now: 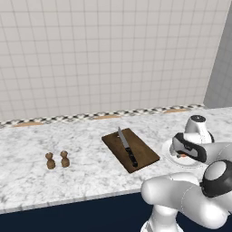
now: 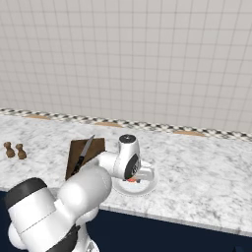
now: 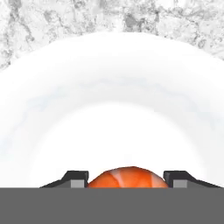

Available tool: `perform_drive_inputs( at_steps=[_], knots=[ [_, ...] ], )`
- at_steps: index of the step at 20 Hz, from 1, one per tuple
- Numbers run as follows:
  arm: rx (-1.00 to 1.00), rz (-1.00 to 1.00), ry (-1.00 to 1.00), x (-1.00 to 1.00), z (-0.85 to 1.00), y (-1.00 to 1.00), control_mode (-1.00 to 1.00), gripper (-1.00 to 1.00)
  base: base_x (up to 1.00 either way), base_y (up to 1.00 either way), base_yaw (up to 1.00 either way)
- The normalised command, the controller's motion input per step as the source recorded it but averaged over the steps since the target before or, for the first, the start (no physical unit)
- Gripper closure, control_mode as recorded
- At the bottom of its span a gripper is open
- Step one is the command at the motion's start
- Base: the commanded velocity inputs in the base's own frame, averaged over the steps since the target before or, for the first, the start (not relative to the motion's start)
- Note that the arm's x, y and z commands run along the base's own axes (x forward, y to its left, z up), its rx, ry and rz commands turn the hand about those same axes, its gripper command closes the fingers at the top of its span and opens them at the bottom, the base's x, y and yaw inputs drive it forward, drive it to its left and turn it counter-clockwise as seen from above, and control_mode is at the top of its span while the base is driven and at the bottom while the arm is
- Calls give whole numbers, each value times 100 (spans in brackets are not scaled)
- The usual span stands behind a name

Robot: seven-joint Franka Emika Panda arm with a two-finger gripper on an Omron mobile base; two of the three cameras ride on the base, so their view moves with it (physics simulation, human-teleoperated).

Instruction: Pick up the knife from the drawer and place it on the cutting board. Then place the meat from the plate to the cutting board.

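The knife (image 1: 127,147) (image 2: 83,155) lies across the dark brown cutting board (image 1: 144,146) (image 2: 74,153), blade toward the wall. To the board's right stands the white plate (image 1: 168,152) (image 2: 148,185) (image 3: 109,87). The orange-red meat (image 3: 127,177) (image 2: 132,179) rests on it. My gripper (image 3: 127,180) (image 2: 131,176) points down onto the plate, and its two dark fingertips (image 3: 78,178) press against both sides of the meat. The drawer is out of view.
Two small brown shakers (image 1: 57,160) (image 2: 15,150) stand on the marble counter, left of the board. A tiled wall runs along the back. The navy cabinet front (image 1: 68,217) lies under the counter's front edge, and my own arm bulks low in both base views.
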Motion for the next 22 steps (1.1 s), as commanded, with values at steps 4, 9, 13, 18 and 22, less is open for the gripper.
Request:
perform_drive_inputs(
  at_steps=[4,9,13,18,22],
  knots=[
    [0,0,0,-23,94,57,-100,100,0,0,0],
    [0,0,0,-7,66,89,-100,100,0,0,0],
    [0,0,0,14,0,100,-100,100,0,0,0],
    [0,0,0,41,0,100,-100,100,0,0,0],
    [-1,-2,0,22,-11,14,-100,100,0,0,0]
  ],
)
